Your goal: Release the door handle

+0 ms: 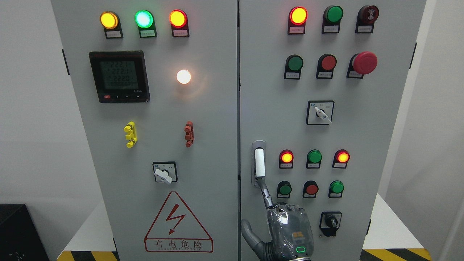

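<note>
I see one hand point(286, 228) coming up from the bottom edge, right of the middle, in front of the right door point(362, 137) of the grey electrical cabinet point(214, 119). I take it for the right hand. Its index finger point(265, 194) is stretched up and its tip touches the lower end of the door handle point(259, 163), while the thumb point(250, 235) is spread out to the left and the remaining fingers look folded back, gripping nothing. The handle is a white vertical bar in a recessed grey plate near the left edge of the right door, just beside the seam between the two doors, left of a red lamp point(286, 157). A black rotary switch point(330, 221) sits just right of the hand.
</note>
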Tool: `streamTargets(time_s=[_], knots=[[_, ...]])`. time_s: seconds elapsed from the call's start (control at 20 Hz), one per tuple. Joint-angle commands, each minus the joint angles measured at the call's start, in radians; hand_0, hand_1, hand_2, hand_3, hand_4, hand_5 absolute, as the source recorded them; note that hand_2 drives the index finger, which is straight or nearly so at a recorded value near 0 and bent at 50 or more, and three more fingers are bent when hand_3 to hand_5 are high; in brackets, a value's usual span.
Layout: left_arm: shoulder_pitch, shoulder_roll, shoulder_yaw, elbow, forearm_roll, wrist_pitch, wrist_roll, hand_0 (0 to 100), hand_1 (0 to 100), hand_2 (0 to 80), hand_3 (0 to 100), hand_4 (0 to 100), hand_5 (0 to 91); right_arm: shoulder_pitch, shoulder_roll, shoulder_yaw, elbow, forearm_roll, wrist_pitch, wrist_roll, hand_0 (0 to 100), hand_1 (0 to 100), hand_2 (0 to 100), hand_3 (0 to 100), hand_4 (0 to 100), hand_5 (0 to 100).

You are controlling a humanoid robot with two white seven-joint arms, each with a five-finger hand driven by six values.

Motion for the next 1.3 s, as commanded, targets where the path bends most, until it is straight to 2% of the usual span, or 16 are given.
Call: streamTargets(time_s=[0.0,0.7,1.25], knots=[[0.000,0.000,-0.021,-0.020,0.000,0.000,0.000,0,0,2.2,10,1,0.0,0.003,-0.001,0.002,-0.004,-0.001,-0.001,0.001,36,25,0,94,87,93],[0.000,0.000,-0.021,-0.020,0.000,0.000,0.000,0,0,2.2,9,1,0.0,0.009,-0.006,0.002,-0.006,-0.004,-0.004,-0.001,36,25,0,94,87,93],[0.000,0.000,-0.021,-0.020,0.000,0.000,0.000,0,0,2.3,10,1,0.0,0.021,-0.008,0.011,-0.067,-0.007,-0.007,-0.001,36,25,0,94,87,93]])
